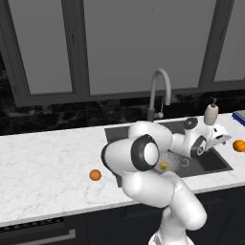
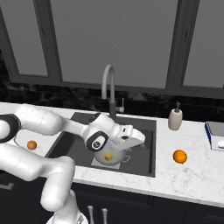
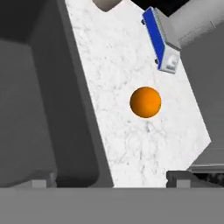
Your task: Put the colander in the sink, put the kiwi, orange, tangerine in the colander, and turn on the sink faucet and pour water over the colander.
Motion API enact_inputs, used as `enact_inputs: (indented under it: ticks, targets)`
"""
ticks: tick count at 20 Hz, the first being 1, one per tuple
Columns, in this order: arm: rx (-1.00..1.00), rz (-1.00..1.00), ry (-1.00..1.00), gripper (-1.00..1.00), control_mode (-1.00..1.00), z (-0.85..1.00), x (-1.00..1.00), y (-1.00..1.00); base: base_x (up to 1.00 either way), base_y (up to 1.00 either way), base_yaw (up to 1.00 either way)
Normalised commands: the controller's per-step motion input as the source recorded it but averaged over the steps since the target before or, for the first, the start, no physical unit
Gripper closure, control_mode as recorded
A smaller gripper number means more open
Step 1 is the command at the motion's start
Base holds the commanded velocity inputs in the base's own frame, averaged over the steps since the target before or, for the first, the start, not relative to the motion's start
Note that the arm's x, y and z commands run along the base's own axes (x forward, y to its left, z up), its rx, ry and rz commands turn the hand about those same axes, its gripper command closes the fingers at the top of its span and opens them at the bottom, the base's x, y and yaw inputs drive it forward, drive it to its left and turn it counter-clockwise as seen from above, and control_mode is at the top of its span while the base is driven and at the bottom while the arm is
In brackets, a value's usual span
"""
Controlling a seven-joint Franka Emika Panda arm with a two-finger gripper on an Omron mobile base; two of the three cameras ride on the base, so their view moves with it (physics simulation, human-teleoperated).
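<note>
- The colander (image 2: pixel 113 156) sits in the sink (image 2: pixel 74 144), on the light square of the floor. The kiwi (image 2: pixel 108 156) lies inside it.
- The end effector (image 2: pixel 139 141) hangs over the right side of the sink, above the colander and pointing at the right side of the desk (image 2: pixel 197 175).
- The end effector holds nothing. Its 2 dark tips (image 3: pixel 179 177) stand far apart at the bottom of the hand view, so it is let go and wide.
- My guess is that the next fruit to fetch is the big orange ball (image 3: pixel 145 102). It lies on the right part of the desk, between the sink edge and the blue and white box (image 3: pixel 162 41) at the far right edge.
- To do this well, I think the hand should go over the sink rim, stop right above the ball, come straight down and squeeze gently at its middle. A round ball can roll away if it is pushed from 1 side.
- The hand should stay clear of the soap bottle (image 2: pixel 175 119) near the back edge.
- A smaller orange ball (image 1: pixel 95 175) waits on the left part of the desk, close to the sink's left edge.
- The sink faucet (image 2: pixel 110 87) stands behind the sink. I see no water coming out.
- The desk is white marble. Behind it is a dark wall with big grey windows (image 2: pixel 113 39).
</note>
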Motion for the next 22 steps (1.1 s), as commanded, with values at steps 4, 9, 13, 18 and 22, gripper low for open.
enact_inputs:
  ticks: [4,9,13,18,22]
  targets:
    - [0.20,-0.09,0.34,-1.00,-1.00,1.00,0.00,-0.40,0.00,0.00,0.00]
    - [0.06,-0.01,0.09,-1.00,-1.00,0.30,0.06,-0.63,0.00,0.00,0.00]
    - [0.27,0.06,0.01,-1.00,-1.00,-0.79,0.00,-1.00,0.00,0.00,0.00]
    - [0.47,0.05,0.07,-1.00,-1.00,-0.48,0.13,-0.94,0.00,0.00,0.00]
    - [0.07,-0.02,0.04,-1.00,-1.00,-0.26,0.05,-0.47,0.00,0.00,0.00]
